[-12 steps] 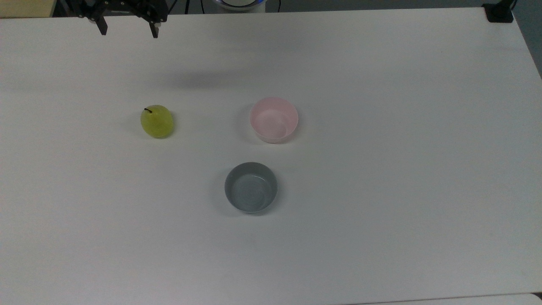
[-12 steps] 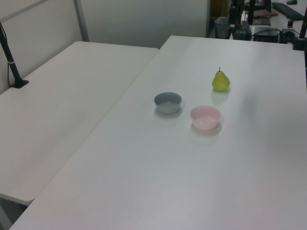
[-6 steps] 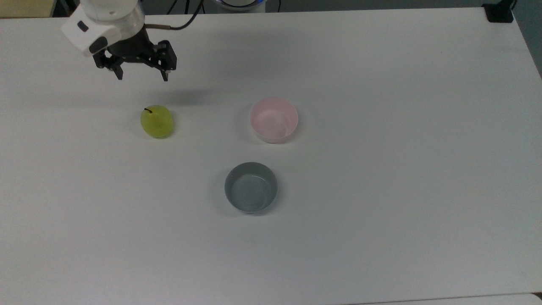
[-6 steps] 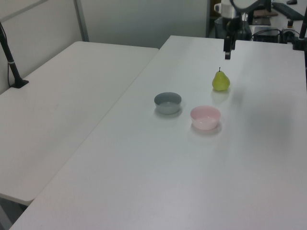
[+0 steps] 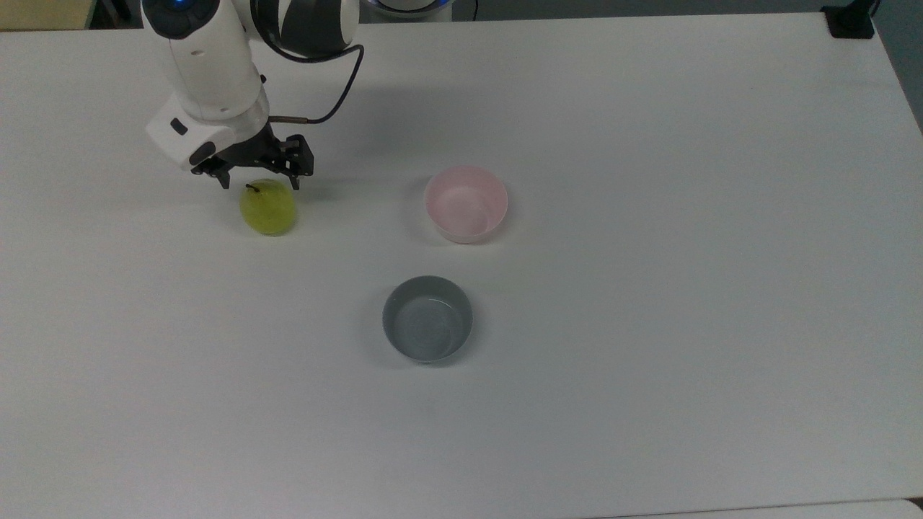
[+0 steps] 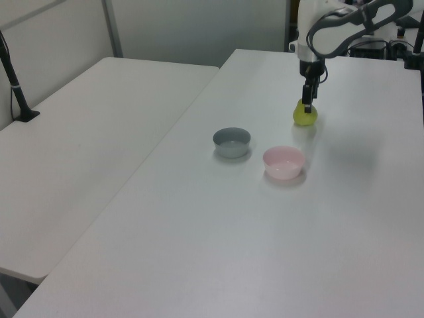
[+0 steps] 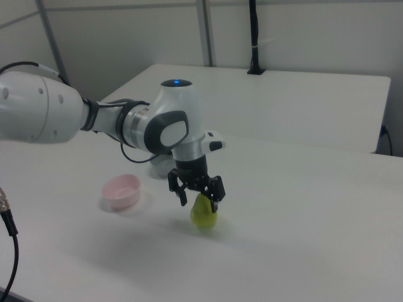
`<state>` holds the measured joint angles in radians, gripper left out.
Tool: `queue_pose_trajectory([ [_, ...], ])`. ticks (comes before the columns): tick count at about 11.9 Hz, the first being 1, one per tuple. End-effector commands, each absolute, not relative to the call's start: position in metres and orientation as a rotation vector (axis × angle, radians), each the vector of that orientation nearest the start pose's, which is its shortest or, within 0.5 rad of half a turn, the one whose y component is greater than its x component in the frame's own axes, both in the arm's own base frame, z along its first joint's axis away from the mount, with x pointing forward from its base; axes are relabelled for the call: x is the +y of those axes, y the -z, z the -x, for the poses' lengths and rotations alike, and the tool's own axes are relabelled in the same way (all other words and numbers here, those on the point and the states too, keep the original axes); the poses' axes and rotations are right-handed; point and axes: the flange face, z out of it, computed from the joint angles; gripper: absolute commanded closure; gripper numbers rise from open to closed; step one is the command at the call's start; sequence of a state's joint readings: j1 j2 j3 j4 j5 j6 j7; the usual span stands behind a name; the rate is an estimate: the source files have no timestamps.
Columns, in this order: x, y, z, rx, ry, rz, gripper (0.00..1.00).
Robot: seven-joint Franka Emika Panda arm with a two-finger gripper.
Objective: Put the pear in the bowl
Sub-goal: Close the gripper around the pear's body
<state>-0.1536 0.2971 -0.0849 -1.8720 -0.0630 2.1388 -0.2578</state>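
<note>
We see the gripper (image 5: 259,182) in the upper left of the top view, hanging from the white arm (image 5: 209,72) that comes in from the top edge. Its two dark fingers are spread apart and point down on either side of the top of the pear (image 5: 268,207); one fingertip (image 5: 224,182) lies toward the top view's left of the stem and the other toward its right. We cannot tell whether either finger touches the fruit. In the right view the gripper (image 7: 198,198) sits in the middle of the frame with its fingers straddling the narrow upper part of the pear (image 7: 203,216), which stands upright on the white table (image 7: 302,239). In the left view the gripper (image 6: 307,106) is in the upper right of the frame, right over the pear (image 6: 305,116).

Outward from there, the bowl (image 5: 466,204), pale pink, stands a little above the centre of the top view, well apart from the pear and to its right. It is at centre left in the right view (image 7: 121,192) and just right of centre in the left view (image 6: 283,162). A grey bowl (image 5: 427,318) stands near it, just below the centre of the top view and left of the pink one in the left view (image 6: 232,142). Both bowls hold nothing. A dark cable (image 5: 339,94) loops from the arm's wrist.
</note>
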Motion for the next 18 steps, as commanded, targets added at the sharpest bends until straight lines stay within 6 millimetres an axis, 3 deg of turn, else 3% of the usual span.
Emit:
queue_pose_trajectory([
  [1,-0.144,-0.34,-0.604,-0.148,-0.059,3.22,0.0],
  [6,-0.142,-0.326,-0.606,-0.158,-0.082,3.219,0.0],
  [11,-0.142,-0.327,-0.606,-0.167,-0.085,3.226,0.42],
  [13,-0.141,-0.331,-0.606,-0.17,-0.092,3.224,0.48],
  [18,-0.143,-0.401,-0.601,-0.14,-0.118,3.22,0.48],
])
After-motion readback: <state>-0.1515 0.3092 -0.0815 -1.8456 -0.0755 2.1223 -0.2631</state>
